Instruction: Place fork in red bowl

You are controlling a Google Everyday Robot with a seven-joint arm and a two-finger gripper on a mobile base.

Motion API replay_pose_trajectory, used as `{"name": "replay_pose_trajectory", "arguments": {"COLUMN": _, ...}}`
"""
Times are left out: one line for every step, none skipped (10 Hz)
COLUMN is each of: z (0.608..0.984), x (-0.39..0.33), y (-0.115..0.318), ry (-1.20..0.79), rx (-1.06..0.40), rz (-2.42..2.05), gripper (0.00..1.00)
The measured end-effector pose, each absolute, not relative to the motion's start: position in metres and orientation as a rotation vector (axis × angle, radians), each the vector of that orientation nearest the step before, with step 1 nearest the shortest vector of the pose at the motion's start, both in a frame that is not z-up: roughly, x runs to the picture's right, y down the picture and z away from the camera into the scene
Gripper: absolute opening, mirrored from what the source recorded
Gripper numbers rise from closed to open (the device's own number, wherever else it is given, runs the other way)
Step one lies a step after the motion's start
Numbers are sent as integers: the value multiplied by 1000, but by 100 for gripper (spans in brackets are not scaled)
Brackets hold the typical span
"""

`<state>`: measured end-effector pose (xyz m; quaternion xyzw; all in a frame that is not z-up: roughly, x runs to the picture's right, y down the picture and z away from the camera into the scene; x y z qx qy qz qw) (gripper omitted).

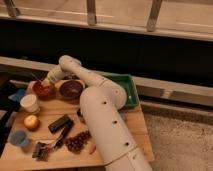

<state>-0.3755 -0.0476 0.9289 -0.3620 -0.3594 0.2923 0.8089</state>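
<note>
The red bowl (44,90) stands at the back left of the wooden table (100,150). My gripper (46,82) is right over the bowl's far rim, at the end of the white arm that reaches in from the lower right. A thin dark handle, which looks like the fork (35,76), sticks up and to the left from the gripper and the bowl. Its lower end is hidden by the gripper and the bowl's rim. I cannot tell whether the fork rests in the bowl or hangs in the gripper.
A purple bowl (71,89) stands right of the red bowl. A green tray (129,89) lies behind the arm. A white cup (29,102), a round fruit (31,121), a blue cup (19,138), a black block (60,123) and grapes (77,142) are nearer.
</note>
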Motion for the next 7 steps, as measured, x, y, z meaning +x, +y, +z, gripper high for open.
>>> {"name": "replay_pose_trajectory", "arguments": {"z": 930, "x": -375, "y": -46, "ry": -768, "rx": -779, "rz": 627, "gripper": 79}}
{"name": "replay_pose_trajectory", "arguments": {"z": 932, "x": -375, "y": -45, "ry": -768, "rx": -786, "rz": 627, "gripper": 79}}
{"name": "replay_pose_trajectory", "arguments": {"z": 932, "x": -377, "y": -43, "ry": -767, "rx": -789, "rz": 625, "gripper": 79}}
{"name": "replay_pose_trajectory", "arguments": {"z": 931, "x": -378, "y": -43, "ry": -768, "rx": -791, "rz": 623, "gripper": 79}}
{"name": "replay_pose_trajectory", "arguments": {"z": 931, "x": -378, "y": -42, "ry": -767, "rx": -791, "rz": 621, "gripper": 79}}
{"name": "replay_pose_trajectory", "arguments": {"z": 931, "x": -377, "y": -43, "ry": -768, "rx": -787, "rz": 621, "gripper": 79}}
{"name": "replay_pose_trajectory", "arguments": {"z": 929, "x": -376, "y": -44, "ry": -770, "rx": -780, "rz": 618, "gripper": 79}}
